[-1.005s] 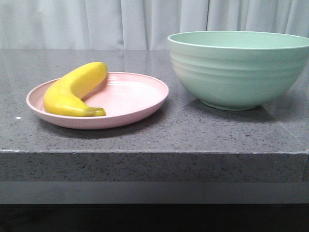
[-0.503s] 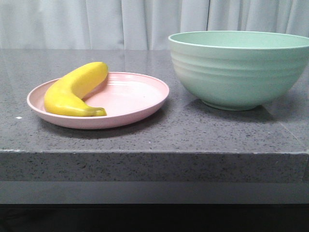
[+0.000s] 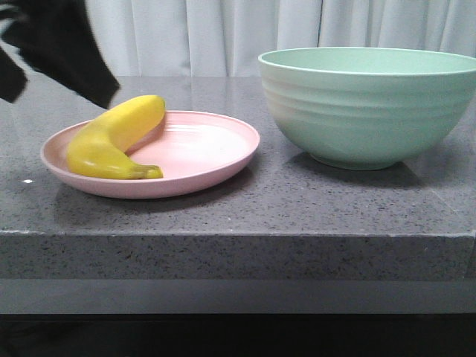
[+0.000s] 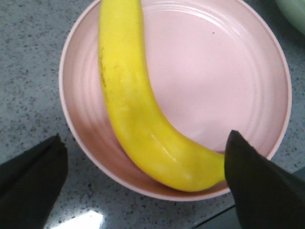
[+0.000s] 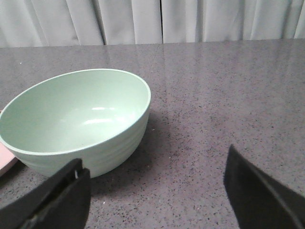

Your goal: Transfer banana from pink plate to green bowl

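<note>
The yellow banana [image 3: 115, 137] lies along the left side of the pink plate [image 3: 201, 156] on the grey counter. The mint-green bowl [image 3: 364, 104] stands to the plate's right and looks empty in the right wrist view [image 5: 71, 114]. My left gripper [image 3: 56, 52] is at the upper left of the front view, above and behind the plate. In the left wrist view it [image 4: 145, 160] is open over the banana [image 4: 128, 95] and the plate [image 4: 214, 81], its fingers apart on either side. My right gripper [image 5: 155, 183] is open and empty, over bare counter beside the bowl.
The counter's front edge [image 3: 238, 234] runs just in front of the plate and bowl. A pale curtain [image 3: 223, 33] hangs behind the counter.
My left arm has come into the front view at the upper left, above the plate. The banana, plate and bowl have not moved.
</note>
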You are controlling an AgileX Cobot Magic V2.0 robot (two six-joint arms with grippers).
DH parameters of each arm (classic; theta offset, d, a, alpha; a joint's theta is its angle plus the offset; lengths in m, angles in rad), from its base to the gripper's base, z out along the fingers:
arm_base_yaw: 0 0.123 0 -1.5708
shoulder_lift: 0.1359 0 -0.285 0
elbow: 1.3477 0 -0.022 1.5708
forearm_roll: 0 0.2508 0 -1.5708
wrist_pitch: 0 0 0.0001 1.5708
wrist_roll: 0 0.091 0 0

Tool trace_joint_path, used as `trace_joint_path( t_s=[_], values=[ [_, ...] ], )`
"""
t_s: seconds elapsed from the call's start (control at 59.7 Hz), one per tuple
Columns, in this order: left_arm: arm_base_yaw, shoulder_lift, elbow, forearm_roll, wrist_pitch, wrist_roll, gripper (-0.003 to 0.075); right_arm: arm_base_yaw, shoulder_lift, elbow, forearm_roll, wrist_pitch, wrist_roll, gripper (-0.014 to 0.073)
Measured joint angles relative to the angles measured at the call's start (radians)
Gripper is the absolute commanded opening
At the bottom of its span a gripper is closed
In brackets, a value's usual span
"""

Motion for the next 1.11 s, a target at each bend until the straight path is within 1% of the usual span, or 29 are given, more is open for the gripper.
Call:
trace_joint_path(
  t_s=[0.218,0.503,0.67,0.821,0.921,1.022,1.106],
  values=[
    [-0.001,0.149,-0.085,-0.005,0.015,0.000,0.0636,0.000,0.000,0.000,0.000,0.013,0.000,0.0591],
    [-0.001,0.254,-0.095,-0.007,-0.013,0.000,0.0636,0.000,0.000,0.000,0.000,0.015,0.000,0.0591],
    [-0.001,0.283,-0.098,-0.007,-0.036,0.000,0.0632,0.000,0.000,0.000,0.000,0.015,0.000,0.0591],
    [-0.001,0.285,-0.098,-0.007,-0.050,0.000,0.0563,0.000,0.000,0.000,0.000,0.015,0.000,0.0591],
    [-0.001,0.288,-0.098,-0.007,-0.059,0.000,0.0486,0.000,0.000,0.000,0.000,0.015,0.000,0.0591],
    [-0.001,0.290,-0.098,-0.009,-0.070,0.000,0.0392,0.000,0.000,0.000,0.000,0.015,0.000,0.0591],
    [-0.001,0.290,-0.098,-0.009,-0.083,0.000,0.0342,0.000,0.000,0.000,0.000,0.015,0.000,0.0591]
  ],
)
